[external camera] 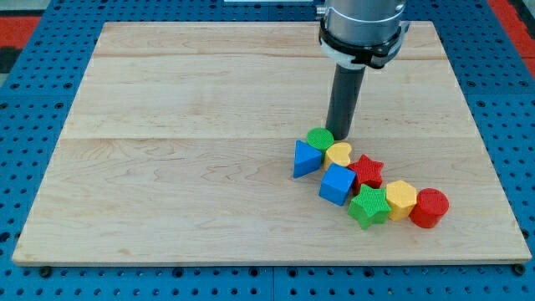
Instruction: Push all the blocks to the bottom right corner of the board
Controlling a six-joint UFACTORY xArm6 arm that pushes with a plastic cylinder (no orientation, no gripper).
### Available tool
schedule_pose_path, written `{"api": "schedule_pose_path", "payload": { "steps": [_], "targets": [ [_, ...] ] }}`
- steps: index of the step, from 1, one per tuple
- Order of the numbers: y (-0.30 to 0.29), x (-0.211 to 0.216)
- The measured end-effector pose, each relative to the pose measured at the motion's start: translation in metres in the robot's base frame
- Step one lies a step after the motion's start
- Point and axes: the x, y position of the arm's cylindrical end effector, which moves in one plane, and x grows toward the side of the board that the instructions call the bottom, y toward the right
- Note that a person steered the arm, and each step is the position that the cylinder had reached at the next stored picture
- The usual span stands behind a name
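My tip (339, 135) rests on the wooden board (167, 167) right of centre. It touches the top edge of a green round block (318, 138) and sits just above a yellow heart block (338, 154). A blue triangle block (306, 159) lies left of the heart. A red star block (367, 170) and a blue cube (337, 184) follow below. A green star block (369, 206), a yellow hexagon block (400, 199) and a red cylinder (429, 207) end the chain toward the lower right.
The board lies on a blue perforated table (33, 125). The arm's grey and black body (364, 25) hangs over the board's top edge. A red mat (25, 17) shows at the top left corner.
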Motion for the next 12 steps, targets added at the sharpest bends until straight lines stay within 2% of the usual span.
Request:
{"api": "schedule_pose_path", "payload": {
  "steps": [1, 3, 5, 7, 8, 10, 11, 12],
  "targets": [
    [-0.011, -0.021],
    [-0.028, 0.02],
    [0.019, 0.023],
    [-0.096, 0.023],
    [-0.123, 0.027],
    [-0.039, 0.062],
    [-0.023, 0.07],
    [-0.086, 0.07]
  ]
}}
